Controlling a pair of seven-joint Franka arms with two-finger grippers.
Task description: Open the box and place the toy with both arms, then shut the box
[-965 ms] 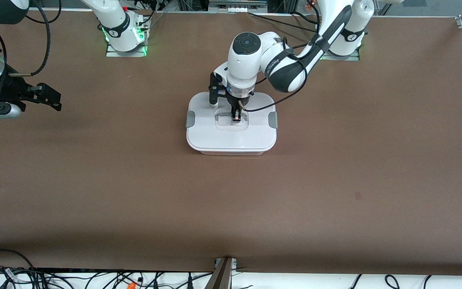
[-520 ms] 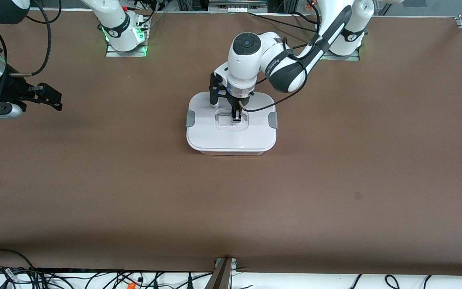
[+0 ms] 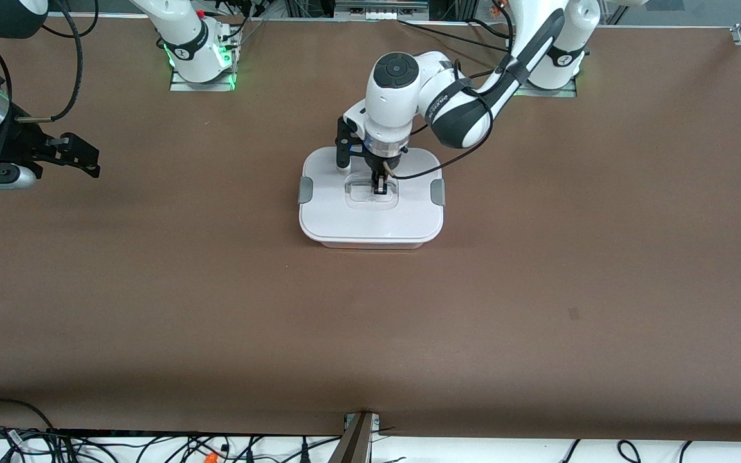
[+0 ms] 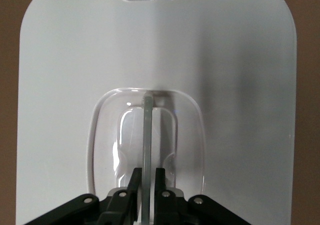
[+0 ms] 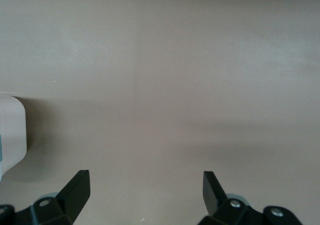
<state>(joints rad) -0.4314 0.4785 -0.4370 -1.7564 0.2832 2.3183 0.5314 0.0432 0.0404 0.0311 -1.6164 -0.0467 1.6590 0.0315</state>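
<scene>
The box (image 3: 370, 222) stands mid-table with its white lid on and both grey side clips (image 3: 305, 190) showing. My left gripper (image 3: 380, 188) is down in the lid's clear recessed handle (image 4: 147, 125), with its fingers closed on the handle's thin upright strip (image 4: 145, 172). The lid (image 4: 240, 85) fills the left wrist view. My right gripper (image 3: 91, 161) is open and empty over bare table toward the right arm's end, where that arm waits; its fingers (image 5: 77, 187) stand wide apart. The toy is hidden.
The brown table (image 3: 370, 334) spreads all round the box. The arm bases (image 3: 200, 58) stand along the edge farthest from the front camera. A white object (image 5: 10, 130) shows at the edge of the right wrist view.
</scene>
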